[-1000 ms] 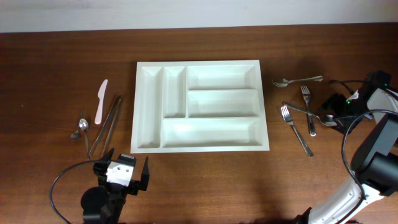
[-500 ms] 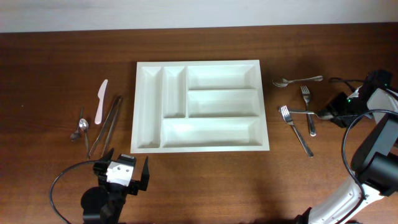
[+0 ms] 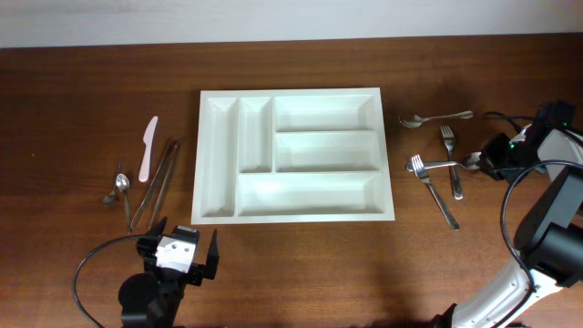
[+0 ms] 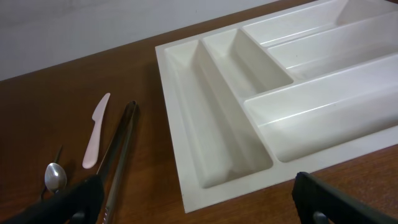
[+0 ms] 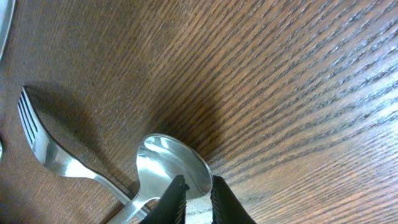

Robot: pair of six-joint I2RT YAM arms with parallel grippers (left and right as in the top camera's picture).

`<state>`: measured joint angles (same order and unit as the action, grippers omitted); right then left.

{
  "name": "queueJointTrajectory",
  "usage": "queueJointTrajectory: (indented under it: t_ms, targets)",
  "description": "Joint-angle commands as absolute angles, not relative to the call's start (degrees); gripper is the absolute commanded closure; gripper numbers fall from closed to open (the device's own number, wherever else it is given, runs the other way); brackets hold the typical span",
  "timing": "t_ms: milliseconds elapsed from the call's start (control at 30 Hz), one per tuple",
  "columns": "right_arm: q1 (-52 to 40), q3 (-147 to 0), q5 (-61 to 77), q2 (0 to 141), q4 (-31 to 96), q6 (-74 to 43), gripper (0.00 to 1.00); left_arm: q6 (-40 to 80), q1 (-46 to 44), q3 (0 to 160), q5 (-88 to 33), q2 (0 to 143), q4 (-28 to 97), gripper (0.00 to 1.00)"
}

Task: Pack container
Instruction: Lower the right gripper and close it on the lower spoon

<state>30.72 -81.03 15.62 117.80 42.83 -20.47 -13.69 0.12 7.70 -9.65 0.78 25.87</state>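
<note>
From where I stand, the right gripper (image 5: 196, 194) has its fingers pressed nearly together on the rim of a spoon (image 5: 171, 167), pinching the bowl, and the handle runs away from it toward the tray (image 3: 290, 211). A fork (image 5: 43, 140) lies just beside those fingers, its neck passing under the spoon's handle. Another fork (image 3: 437, 196) and a second spoon (image 3: 435, 117) lie near it on the table (image 3: 91, 82) (all on the tray side of the gripper). The left gripper (image 3: 182, 241) is spread wide, with the tray's corner just ahead of it. A plastic knife (image 4: 96, 130), tongs (image 4: 118, 158) and a small spoon (image 4: 55, 177) lie ahead to its left.
</note>
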Motion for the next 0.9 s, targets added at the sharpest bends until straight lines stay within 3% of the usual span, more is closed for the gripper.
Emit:
queueJointTrajectory:
  t_ms: [0,200,300,400,500,733,867]
  targets:
    - [31.2,-80.7,16.1,116.4,42.4,-20.0,0.87,-12.9,0.3,7.4,-10.2,0.4,25.7,0.01]
    - [31.2,-80.7,16.1,116.4,41.7,-19.7,0.94,-12.9,0.3,7.4,-10.2,0.4,25.7,0.01]
    - [31.2,-80.7,16.1,116.4,41.3,-19.6,0.92,-12.9,0.3,7.4,-10.2,0.4,25.7,0.01]
    - [31.2,-80.7,16.1,116.4,40.9,-18.4,0.55,-12.9,0.3,7.4,-10.2,0.4,25.7,0.01]
    - [31.2,-80.7,16.2,116.4,39.7,-16.3,0.47,-12.9,0.3,7.4,-10.2,0.4,25.7,0.01]
    - [31.1,-80.7,21.6,117.5,34.0,-12.4,0.47,-12.9,0.3,7.4,-10.2,0.4,25.7,0.01]
    - [31.1,-80.6,22.6,118.5,33.0,-12.2,0.52,-12.9,0.3,7.4,-10.2,0.4,25.7,0.01]
